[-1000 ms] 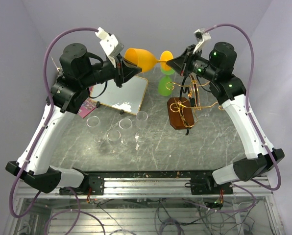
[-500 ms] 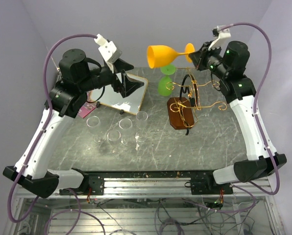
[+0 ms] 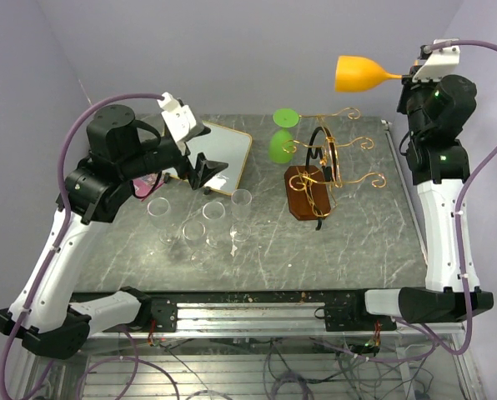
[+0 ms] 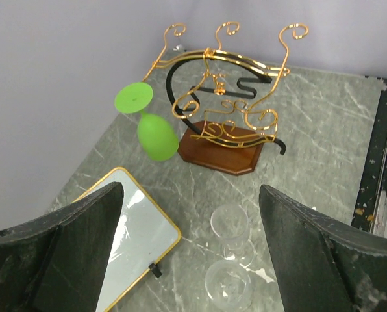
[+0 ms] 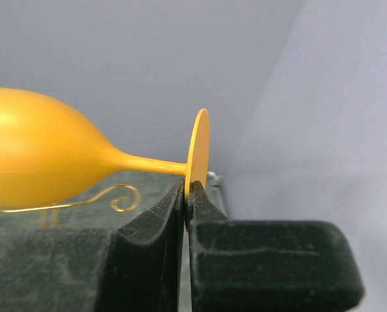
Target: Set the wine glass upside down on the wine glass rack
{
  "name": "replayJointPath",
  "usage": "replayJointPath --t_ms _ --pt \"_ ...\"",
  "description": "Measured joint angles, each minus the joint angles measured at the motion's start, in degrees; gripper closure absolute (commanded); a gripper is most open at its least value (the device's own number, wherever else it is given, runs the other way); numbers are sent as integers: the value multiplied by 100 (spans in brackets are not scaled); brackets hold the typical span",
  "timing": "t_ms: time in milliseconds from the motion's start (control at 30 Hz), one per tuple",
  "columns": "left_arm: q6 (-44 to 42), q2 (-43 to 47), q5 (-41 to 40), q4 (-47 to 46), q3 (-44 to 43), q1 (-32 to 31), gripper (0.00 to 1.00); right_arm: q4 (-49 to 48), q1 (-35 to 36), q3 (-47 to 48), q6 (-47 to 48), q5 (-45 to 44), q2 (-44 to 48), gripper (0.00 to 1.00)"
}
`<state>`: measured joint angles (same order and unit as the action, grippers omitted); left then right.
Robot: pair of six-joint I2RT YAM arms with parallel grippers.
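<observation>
My right gripper point(image 5: 186, 190) was clenched on the rim of the foot of the orange wine glass point(image 3: 357, 73), a thin, edge-on pinch between closed fingers and nothing more. The glass hung high in the air, up past the far right side of the wine glass rack point(image 3: 323, 158) and well apart from it. It lay roughly level. Its long axis ran from the foot at the gripper out along the stem to the bowl, whose mouth pointed left, toward the space over the rack (not yet mouth-down).

I judged the risk plain. With so little of the foot clamped, the bowl's weight could swing or slip the glass during the turn to upside down. A foot brought in off line could catch a curled gold arm, or knock the green glass point(image 3: 280, 146) hanging bowl-down at the rack's left side. My left gripper point(image 4: 190, 218) stood wide open and empty, left of the rack.
</observation>
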<state>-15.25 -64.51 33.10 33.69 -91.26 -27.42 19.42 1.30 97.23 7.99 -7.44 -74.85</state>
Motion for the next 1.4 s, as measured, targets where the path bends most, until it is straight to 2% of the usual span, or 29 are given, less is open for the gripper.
replayJointPath --t_ms 233,467,633,867,1033,1400 --pt "-417 2 13 319 103 0 5 -435 -105 -168 1246 -1408 24 100" --pt "-686 79 15 494 122 57 5 -1200 -264 -1060 2551 -2496 39 100" --pt "-734 92 28 535 122 118 6 -1799 -273 -1790 3696 -2793 -76 100" --pt "-782 90 55 549 122 146 6 -2396 -273 -2568 5025 -2435 -308 100" --pt "-839 98 70 544 179 173 7 -2411 -273 -2791 5720 -1650 -400 100" --pt "-859 168 157 555 273 304 7 -1615 -267 -2428 6227 -313 -411 100"
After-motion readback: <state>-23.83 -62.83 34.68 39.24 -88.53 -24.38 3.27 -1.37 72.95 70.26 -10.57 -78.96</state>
